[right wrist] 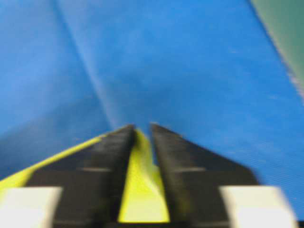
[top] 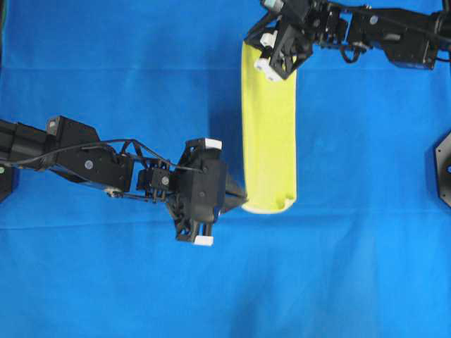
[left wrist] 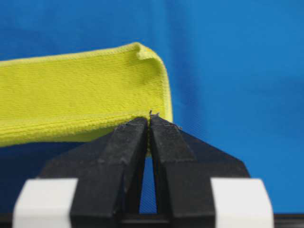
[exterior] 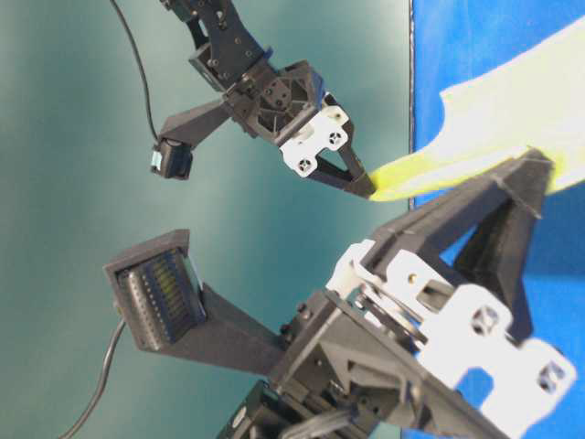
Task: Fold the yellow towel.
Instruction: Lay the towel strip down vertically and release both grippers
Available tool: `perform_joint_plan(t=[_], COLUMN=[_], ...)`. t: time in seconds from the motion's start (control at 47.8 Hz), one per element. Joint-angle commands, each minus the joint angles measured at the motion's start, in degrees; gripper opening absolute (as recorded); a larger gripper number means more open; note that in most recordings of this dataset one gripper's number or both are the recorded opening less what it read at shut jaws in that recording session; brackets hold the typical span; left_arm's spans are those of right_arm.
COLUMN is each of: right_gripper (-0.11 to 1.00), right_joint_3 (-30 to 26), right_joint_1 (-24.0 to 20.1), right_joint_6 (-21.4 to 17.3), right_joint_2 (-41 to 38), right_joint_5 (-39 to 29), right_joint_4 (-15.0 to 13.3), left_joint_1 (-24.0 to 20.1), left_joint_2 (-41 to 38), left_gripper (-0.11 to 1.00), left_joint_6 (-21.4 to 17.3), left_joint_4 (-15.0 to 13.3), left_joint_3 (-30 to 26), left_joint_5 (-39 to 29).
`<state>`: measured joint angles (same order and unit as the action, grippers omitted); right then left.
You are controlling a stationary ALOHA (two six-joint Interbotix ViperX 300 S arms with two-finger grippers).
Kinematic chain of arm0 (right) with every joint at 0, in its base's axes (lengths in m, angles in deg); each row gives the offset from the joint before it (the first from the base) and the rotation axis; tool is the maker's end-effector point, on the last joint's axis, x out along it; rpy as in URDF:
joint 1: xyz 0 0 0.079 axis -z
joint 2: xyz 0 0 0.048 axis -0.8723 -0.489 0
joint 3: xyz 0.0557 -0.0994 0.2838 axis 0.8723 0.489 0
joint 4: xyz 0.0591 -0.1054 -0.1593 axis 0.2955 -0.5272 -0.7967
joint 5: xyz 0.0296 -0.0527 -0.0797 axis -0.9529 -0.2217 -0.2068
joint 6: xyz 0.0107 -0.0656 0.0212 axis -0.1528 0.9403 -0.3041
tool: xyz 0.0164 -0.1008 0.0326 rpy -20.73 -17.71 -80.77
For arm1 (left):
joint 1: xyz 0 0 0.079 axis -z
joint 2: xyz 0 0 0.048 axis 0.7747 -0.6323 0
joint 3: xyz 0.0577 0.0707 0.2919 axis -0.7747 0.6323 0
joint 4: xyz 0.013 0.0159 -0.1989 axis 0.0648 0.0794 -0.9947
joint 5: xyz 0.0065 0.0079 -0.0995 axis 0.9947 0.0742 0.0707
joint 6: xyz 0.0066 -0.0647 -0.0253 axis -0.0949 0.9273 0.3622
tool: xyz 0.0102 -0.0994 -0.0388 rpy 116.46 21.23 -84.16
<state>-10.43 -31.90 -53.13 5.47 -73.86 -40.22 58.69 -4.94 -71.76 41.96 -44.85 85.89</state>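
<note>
The yellow towel (top: pixel 269 134) lies on the blue surface as a long narrow strip running from near the top to a little below the middle of the overhead view. My left gripper (top: pixel 243 200) is at the strip's lower left corner. In the left wrist view its jaws (left wrist: pixel 150 116) are pressed together on the hem of the towel (left wrist: pixel 80 90). My right gripper (top: pixel 261 55) is over the strip's top end. Its wrist view is blurred: the jaws (right wrist: pixel 142 127) stand slightly apart, with the towel (right wrist: pixel 142 190) against one finger and blue showing beside the other. The towel (exterior: pixel 512 110) also appears in the table-level view.
A blue cloth (top: pixel 352 267) covers the whole work surface. Black arm mounts sit at the right edge (top: pixel 441 169) and the left edge (top: pixel 5 184). The left arm (top: pixel 84 160) stretches across the left half and the right arm (top: pixel 394 32) along the top right.
</note>
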Motion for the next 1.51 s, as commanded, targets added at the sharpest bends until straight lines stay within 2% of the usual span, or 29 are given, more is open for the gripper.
perform_joint_plan(t=[0.0,0.063,0.105,0.23,0.272,0.314,0.481,0.565,0.774,1.004,1.171,1.317,1.485], right_gripper=[0.43,0.59,0.65,0.62,0.62,0.62,0.62,0.62,0.62,0.62,0.62,0.61,0.61], right_joint_3=[-1.3,-1.2,-1.2,-0.5,-0.3,0.1,3.3,5.8,12.7,21.6,27.2,31.3,31.8], right_joint_1=[0.6,0.6,0.6,0.6,0.6,0.6,0.5,0.0,-3.8,-8.3,-8.8,-8.8,-8.8], right_joint_6=[-0.3,-0.4,-0.4,-0.4,-0.4,-0.4,-0.9,-1.1,-1.2,-1.3,-1.4,-1.5,-1.5], right_joint_2=[0.8,0.9,0.9,1.6,2.1,2.7,7.9,12.2,24.8,41.4,51.2,53.9,52.8], right_joint_5=[0.4,0.1,0.1,0.1,0.0,0.0,0.0,-0.1,-2.2,-1.8,-1.4,0.3,1.1], right_joint_4=[0.0,0.0,0.0,0.0,0.1,0.0,0.1,0.4,0.4,0.4,0.5,1.8,2.5], left_joint_1=[0.1,0.1,0.1,-0.2,-0.3,-0.4,-0.4,-0.4,-1.7,-6.9,-10.5,-12.8,-13.6], left_joint_2=[2.3,3.0,3.8,5.4,5.9,6.4,9.9,12.7,20.0,28.7,35.7,39.1,38.6], left_gripper=[0.07,0.22,0.36,0.73,0.81,0.85,0.76,0.77,0.76,0.76,0.76,0.76,0.76], left_joint_6=[0.2,0.2,0.1,0.1,0.1,0.2,0.3,0.3,0.0,0.0,0.1,1.0,1.1], left_joint_4=[0.2,0.2,0.2,0.2,0.2,0.2,0.2,0.2,0.2,0.2,0.2,0.2,0.2], left_joint_3=[-0.2,0.1,0.3,0.8,1.0,1.1,2.2,2.9,5.5,12.5,19.2,23.0,23.6], left_joint_5=[-0.1,-1.0,-1.9,-4.4,-5.0,-5.5,-9.7,-11.7,-11.3,-4.5,2.2,5.6,6.2])
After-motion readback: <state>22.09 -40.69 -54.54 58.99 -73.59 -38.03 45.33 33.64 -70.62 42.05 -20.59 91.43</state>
